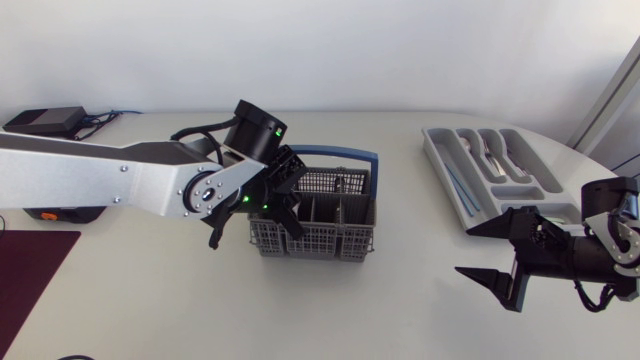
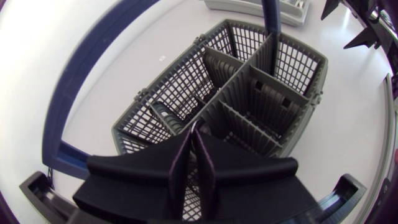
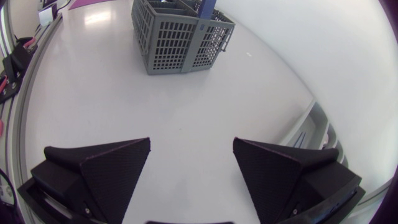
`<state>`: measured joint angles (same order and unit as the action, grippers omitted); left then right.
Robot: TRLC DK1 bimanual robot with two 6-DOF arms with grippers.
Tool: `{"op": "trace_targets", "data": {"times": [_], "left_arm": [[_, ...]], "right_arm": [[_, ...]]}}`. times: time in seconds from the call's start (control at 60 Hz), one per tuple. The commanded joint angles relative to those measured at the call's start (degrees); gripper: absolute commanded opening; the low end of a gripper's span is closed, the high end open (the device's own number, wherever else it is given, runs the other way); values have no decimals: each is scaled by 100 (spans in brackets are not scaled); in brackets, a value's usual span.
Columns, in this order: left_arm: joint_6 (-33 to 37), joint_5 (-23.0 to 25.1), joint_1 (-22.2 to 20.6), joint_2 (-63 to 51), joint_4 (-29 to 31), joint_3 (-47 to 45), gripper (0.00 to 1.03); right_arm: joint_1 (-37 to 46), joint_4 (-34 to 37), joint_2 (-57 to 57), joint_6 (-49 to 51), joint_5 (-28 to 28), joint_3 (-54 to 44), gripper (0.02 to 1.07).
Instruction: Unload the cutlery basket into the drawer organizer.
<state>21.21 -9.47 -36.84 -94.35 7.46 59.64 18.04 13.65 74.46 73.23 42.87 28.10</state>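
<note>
Left end effector (image 2: 191, 134) closed above stiff mesh cutlery basket (image 1: 330, 240), right end effector (image 3: 191, 146) open; thin, slippery contents probably best pinched mid-handle.

No text, label, number or sign can be read anywhere.

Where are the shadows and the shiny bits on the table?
Head view: a soft shadow lies on the table under the left arm and along the cutlery basket. Right wrist view: the table gleams bright beside the basket, ahead of the open right gripper.
</note>
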Motion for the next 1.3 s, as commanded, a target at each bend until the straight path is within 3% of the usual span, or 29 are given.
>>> {"op": "trace_targets", "data": {"times": [0.0,0.417,0.833,1.067,1.283], "left_arm": [[173,33,-51,-49,1,-242,3],[208,139,-113,514,-70,-611,3],[340,95,-500,1603,-448,-1042,3],[410,-2,-552,2069,-316,-980,3],[384,-90,-552,2509,-114,-804,3]], "right_arm": [[-55,-20,-10,-116,46,-138,98],[-55,-91,-19,-116,46,-199,98],[-293,-91,-186,-301,28,-261,98],[-539,-108,-414,-696,-16,-252,98],[-758,-583,-836,-1531,-51,-252,98]]}}
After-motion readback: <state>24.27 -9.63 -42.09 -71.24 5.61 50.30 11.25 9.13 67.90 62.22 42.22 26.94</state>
